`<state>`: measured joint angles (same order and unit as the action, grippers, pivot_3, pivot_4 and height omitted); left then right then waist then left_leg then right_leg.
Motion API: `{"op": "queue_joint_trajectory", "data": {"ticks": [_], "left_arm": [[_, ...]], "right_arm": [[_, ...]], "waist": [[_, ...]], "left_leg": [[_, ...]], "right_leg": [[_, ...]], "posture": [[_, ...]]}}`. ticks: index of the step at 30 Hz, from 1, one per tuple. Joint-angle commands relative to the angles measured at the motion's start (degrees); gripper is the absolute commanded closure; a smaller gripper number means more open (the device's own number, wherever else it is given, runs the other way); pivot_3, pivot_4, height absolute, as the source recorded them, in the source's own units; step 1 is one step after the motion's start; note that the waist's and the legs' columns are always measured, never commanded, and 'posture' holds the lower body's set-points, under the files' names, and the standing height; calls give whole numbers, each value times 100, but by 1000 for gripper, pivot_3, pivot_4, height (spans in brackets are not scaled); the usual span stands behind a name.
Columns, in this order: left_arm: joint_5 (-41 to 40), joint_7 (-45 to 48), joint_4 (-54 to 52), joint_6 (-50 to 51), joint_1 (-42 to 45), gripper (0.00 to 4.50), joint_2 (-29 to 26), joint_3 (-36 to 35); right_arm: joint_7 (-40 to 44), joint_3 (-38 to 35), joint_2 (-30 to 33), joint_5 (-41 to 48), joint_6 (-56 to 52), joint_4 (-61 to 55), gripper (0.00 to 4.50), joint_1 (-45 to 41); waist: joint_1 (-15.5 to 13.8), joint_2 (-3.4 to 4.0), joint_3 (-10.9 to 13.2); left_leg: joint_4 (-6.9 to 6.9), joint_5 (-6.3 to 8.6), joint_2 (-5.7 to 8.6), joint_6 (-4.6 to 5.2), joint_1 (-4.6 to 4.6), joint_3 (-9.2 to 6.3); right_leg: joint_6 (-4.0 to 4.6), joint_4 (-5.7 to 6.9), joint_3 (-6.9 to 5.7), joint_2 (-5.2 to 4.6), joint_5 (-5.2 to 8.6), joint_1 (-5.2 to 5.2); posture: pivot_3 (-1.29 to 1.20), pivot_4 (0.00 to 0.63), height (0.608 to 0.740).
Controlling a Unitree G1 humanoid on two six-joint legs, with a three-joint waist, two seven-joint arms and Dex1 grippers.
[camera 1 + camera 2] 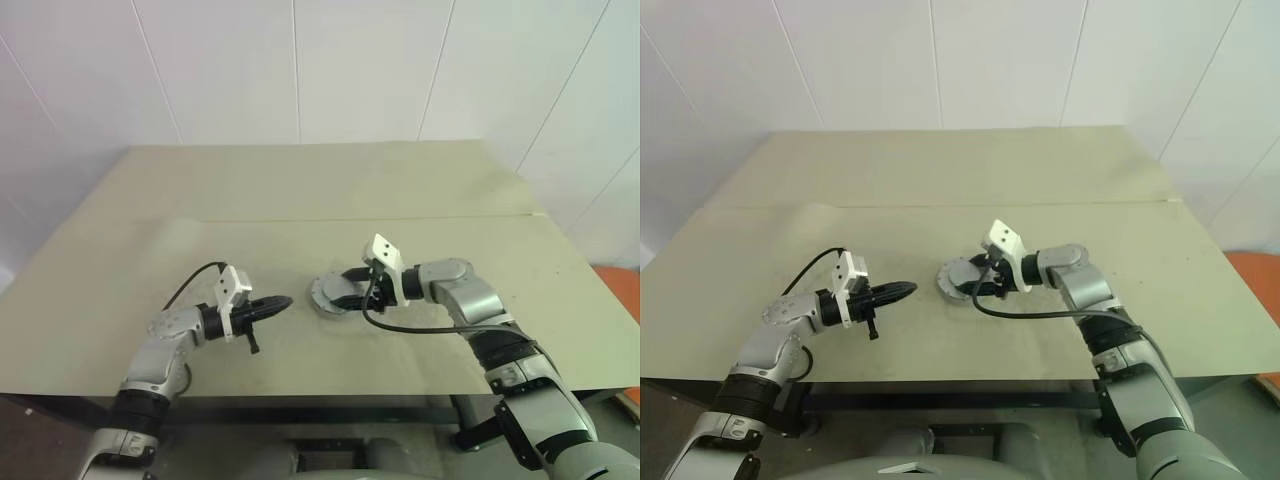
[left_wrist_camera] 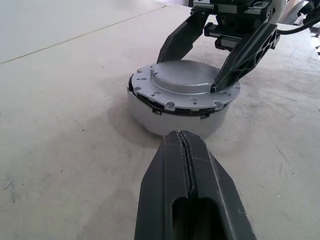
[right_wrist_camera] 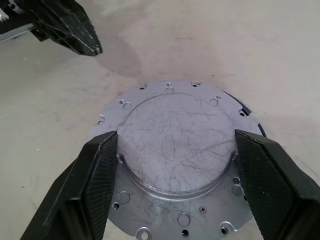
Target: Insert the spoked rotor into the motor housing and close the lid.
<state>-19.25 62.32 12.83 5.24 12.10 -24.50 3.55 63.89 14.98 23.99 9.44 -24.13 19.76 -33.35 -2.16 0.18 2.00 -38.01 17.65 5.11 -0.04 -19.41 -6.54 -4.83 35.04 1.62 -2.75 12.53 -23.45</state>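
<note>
Right pincer: spread wide, its fingers set against the raised centre of the lid.
Lid: seated atop the motor housing, slightly askew, mid-desk.
Left pincer: closed, empty, just beside the housing.
Left wrist view: a dark gap is shown under the lid's rim.
Right wrist view: scratches and rim holes are shown.

Beige tabletop against white panelled wall. Right claw reaches leftward, fingers straddling silvery lid — lid sits on round assembly near tabletop centre. Left claw pinched together, tip pointing at assembly — near, not touching.
</note>
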Motion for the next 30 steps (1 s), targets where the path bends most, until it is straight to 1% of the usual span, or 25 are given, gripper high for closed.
{"op": "queue_joint_trajectory", "data": {"ticks": [1,3,5,9,13,19,23,26,30], "left_arm": [[-7,19,-84,-100,117,4500,2,-25],[-4,17,-85,-100,116,4500,-2,-24],[1,14,-86,-103,113,4500,-2,-21],[1,10,-96,-94,112,4500,0,-17],[1,-2,-126,-59,108,4500,21,10],[-6,-16,-174,-27,93,4500,27,15],[4,-13,-153,-34,89,4500,23,17],[16,-12,-147,-38,84,4500,30,35],[21,-6,-142,-36,87,4500,39,53]], "right_arm": [[114,-182,0,190,204,-242,1306,25],[285,-250,-6,400,125,-430,1306,80],[348,-244,22,422,110,-504,1306,119],[105,-217,7,176,296,-303,1306,74],[-436,-49,-10,-404,803,198,1306,-105],[-469,42,4,-577,957,357,1306,-172],[-302,-4,-13,-417,781,281,1306,-128],[90,-83,38,-37,320,-57,1306,-36],[202,-9,155,-43,186,-226,1306,58]], "waist": [[0,0,2],[0,2,8],[9,4,12],[12,7,15],[7,8,15],[5,6,15],[5,6,15],[1,6,15],[-3,6,15]], "left_leg": [[0,0,0,0,0,0],[1,0,0,0,-2,0],[2,0,0,0,-4,0],[3,0,-2,0,-5,1],[3,0,-2,0,-4,2],[1,0,-2,0,1,4],[0,-1,-2,0,3,4],[0,-1,-2,0,3,3],[4,0,-1,0,-4,2]], "right_leg": [[0,0,0,0,0,0],[-1,-1,0,0,0,-1],[-2,-1,0,0,-1,-4],[-6,0,1,2,-3,-8],[-6,0,1,2,-2,-7],[2,1,2,2,3,0],[-3,3,2,2,8,1],[3,3,2,2,5,0],[0,-5,1,1,-1,-5]], "posture": [[0,0,740],[0,0,740],[0,0,740],[0,0,740],[0,0,740],[0,0,740],[0,0,740],[0,0,740],[0,0,740]]}}
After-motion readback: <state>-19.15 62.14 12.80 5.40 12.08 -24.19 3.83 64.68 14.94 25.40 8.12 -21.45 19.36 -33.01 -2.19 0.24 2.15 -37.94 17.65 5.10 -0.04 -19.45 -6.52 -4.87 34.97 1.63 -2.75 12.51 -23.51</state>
